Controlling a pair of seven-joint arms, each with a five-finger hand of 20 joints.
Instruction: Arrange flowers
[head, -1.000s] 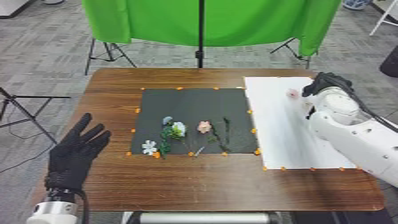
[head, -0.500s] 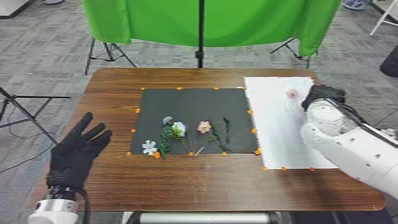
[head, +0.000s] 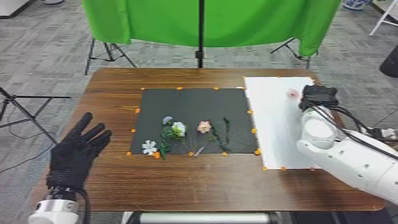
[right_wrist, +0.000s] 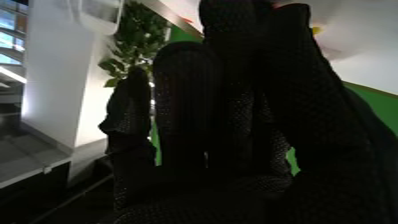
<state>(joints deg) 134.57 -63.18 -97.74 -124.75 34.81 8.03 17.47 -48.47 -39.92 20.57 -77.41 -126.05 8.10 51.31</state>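
Low over the table, the right hand (head: 319, 96) is closing beside a pink flower (head: 292, 93) at far right, the left hand (head: 78, 152) fingers-spread at near left.

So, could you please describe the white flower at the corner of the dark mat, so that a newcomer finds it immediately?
On the brown table, find the dark mat, then its near-left corner, closest to the left hand. The white flower lies there, petals spread wide. The other whitish flower sits farther in, among green leaves.
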